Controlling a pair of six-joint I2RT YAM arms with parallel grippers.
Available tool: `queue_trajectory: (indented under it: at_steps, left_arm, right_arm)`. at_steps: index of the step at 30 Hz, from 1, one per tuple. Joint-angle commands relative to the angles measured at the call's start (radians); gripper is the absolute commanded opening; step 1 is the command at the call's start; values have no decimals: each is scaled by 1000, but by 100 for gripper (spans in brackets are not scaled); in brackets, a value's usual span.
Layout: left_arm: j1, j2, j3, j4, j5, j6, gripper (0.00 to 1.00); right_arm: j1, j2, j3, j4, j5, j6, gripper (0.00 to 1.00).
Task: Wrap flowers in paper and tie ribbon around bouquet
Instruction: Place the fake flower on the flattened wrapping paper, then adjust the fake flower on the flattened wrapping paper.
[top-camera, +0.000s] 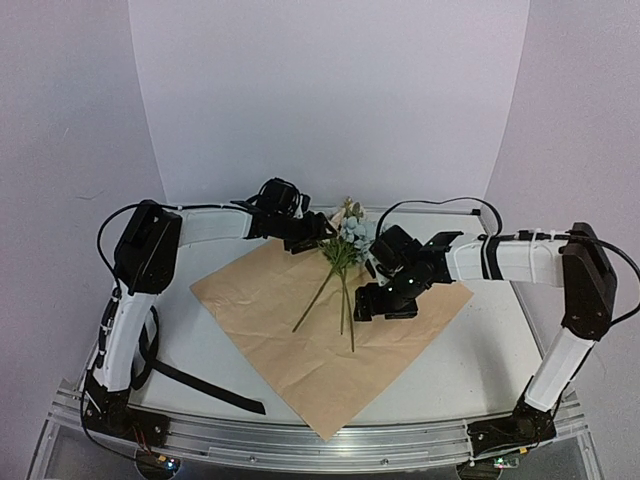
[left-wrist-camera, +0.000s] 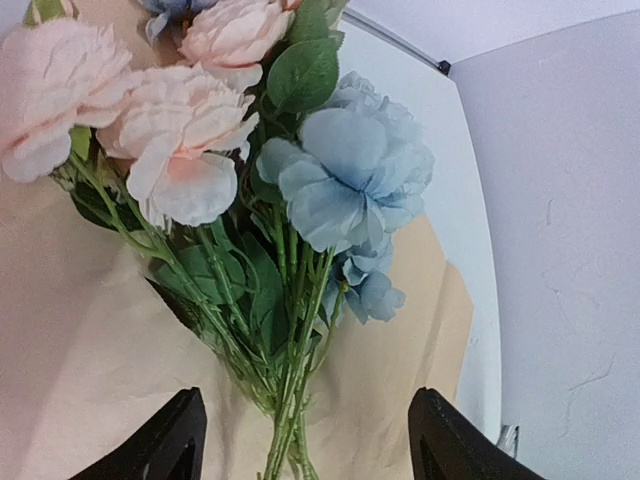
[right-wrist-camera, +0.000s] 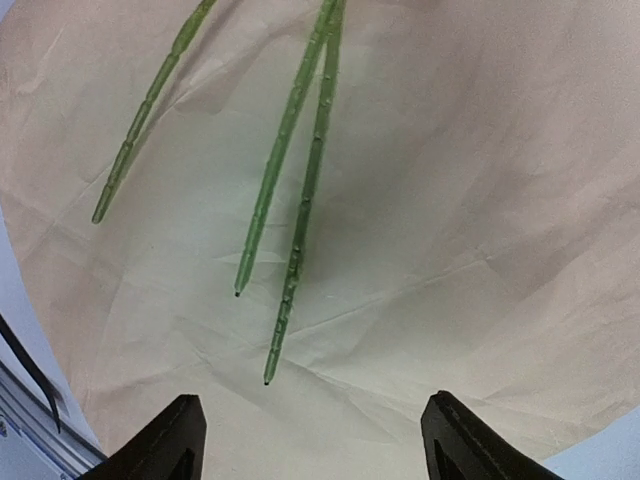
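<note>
The flowers (top-camera: 345, 248) lie on paper (top-camera: 265, 300) between wide-open left gripper (left-wrist-camera: 305, 432) and wide-open right gripper (right-wrist-camera: 312, 435).

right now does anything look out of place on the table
The paper lies cornerwise, its near corner seeming to poke past the table's front edge. The ribbon lies off it, by the left arm's base. The flowers look undamaged.

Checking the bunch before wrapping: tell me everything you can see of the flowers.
The flowers are a small, artificial-looking bunch: peach-pink and pale blue blooms, green leaves, long thin green stems splaying apart at their ends. They lie on the tan paper, blooms toward the far side, stems toward the near side. Only the paper visibly touches them.
</note>
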Motion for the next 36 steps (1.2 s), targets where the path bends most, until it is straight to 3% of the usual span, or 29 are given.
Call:
queue_trajectory:
  at_steps: [1, 3, 5, 12, 16, 25, 32, 36]
  left_arm:
    - [-3, -149, -36, 32, -36, 41, 77]
    - [5, -213, -96, 7, -75, 38, 77]
    - [27, -273, -188, -40, -96, 5, 69]
    - [66, -485, -660, 71, -12, -67, 45]
    - [69, -548, -809, 120, 32, -74, 35]
    - [59, -527, -966, 74, -13, -74, 26]
    - [56, -533, -1033, 47, -15, -76, 20]
    - [50, -558, -1065, 40, -7, -77, 20]
  right_arm:
    - [-16, -28, 93, -112, 4, 1, 84]
    - [-17, 19, 159, -150, 34, 24, 89]
    - [-18, 75, 229, -185, 56, 61, 92]
    - [-17, 322, 530, -276, 151, 112, 98]
    - [-19, 456, 678, -296, 213, 101, 98]
    - [-35, 678, 955, -349, 253, 100, 98]
    - [-42, 754, 1014, -398, 238, 102, 98]
    - [-42, 766, 1015, -419, 208, 109, 89]
